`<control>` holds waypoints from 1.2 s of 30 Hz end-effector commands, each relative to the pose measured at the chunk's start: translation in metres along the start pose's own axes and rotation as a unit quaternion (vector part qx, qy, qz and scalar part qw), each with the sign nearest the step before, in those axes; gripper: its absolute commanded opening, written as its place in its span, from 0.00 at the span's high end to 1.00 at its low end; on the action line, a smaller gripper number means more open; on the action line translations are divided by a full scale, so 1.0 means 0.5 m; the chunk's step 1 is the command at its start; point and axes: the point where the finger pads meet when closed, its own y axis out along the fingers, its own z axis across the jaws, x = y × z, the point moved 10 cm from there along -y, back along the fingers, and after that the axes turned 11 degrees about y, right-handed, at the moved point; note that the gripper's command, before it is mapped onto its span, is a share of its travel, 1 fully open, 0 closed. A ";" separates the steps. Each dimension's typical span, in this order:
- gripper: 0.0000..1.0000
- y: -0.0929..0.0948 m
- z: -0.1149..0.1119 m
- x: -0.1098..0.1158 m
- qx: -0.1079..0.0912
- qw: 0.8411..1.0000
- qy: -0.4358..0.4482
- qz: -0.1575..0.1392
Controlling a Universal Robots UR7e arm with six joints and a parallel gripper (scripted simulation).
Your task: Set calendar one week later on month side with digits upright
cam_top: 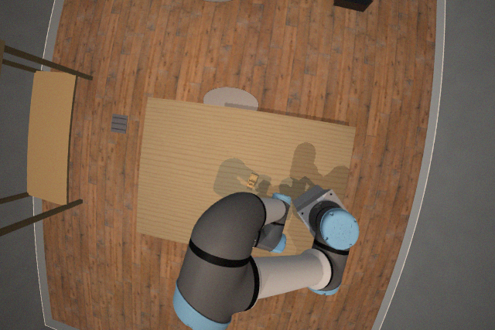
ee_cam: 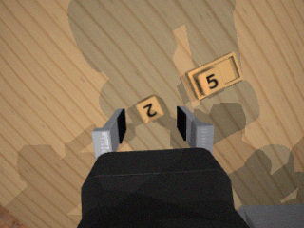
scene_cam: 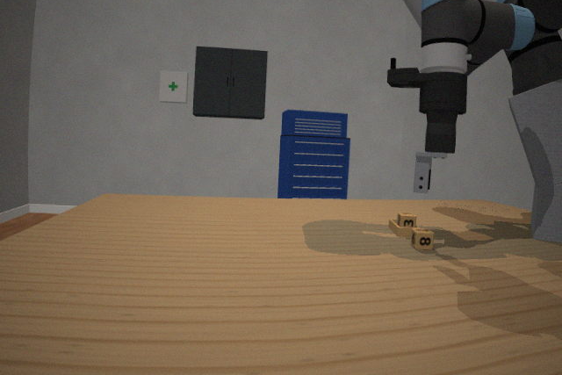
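The small wooden tray [cam_top: 256,179] [scene_cam: 396,228] [ee_cam: 238,66] lies on the table. One cube [scene_cam: 407,219] [ee_cam: 211,82] stands in its left part in the wrist view, 5 on top; bare tray floor shows beside it. The exterior view shows what looks like a sideways 3 on its side. The other cube [scene_cam: 422,240] [ee_cam: 150,109] stands on the table beside the tray, 2 on top, with a sideways-looking 8 facing the exterior camera. My gripper [scene_cam: 422,184] [ee_cam: 151,118] is open and empty, well above the loose cube. Month names are not readable.
The wooden table [cam_top: 179,138] [scene_cam: 181,270] carries the arm's base [cam_top: 319,202] near its edge. The arm [cam_top: 227,230] covers part of the table in the overhead view. Arm shadows fall over the tray and cubes. A bench [cam_top: 49,134] stands away from the table.
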 end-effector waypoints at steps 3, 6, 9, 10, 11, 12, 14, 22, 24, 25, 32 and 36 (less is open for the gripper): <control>0.00 0.002 -0.001 -0.004 -0.001 0.994 0.113 0.001; 0.00 0.003 0.000 -0.004 -0.001 0.989 0.151 0.001; 0.00 0.004 0.000 -0.004 -0.001 0.984 0.176 0.001; 0.00 0.004 0.000 -0.004 -0.001 0.984 0.176 0.001; 0.00 0.004 0.000 -0.004 -0.001 0.984 0.177 0.001; 0.00 0.004 0.000 -0.004 -0.001 0.980 0.198 0.001; 0.00 0.006 0.000 -0.003 -0.001 0.971 0.240 0.001; 0.00 0.008 0.001 -0.001 -0.002 0.942 0.337 0.001; 0.00 0.009 0.001 0.000 -0.002 0.935 0.356 0.001; 0.00 0.009 0.001 0.000 -0.002 0.928 0.373 0.001; 0.00 0.011 0.000 0.004 -0.002 0.895 0.447 0.001; 0.00 0.012 -0.001 0.007 -0.002 0.876 0.483 0.001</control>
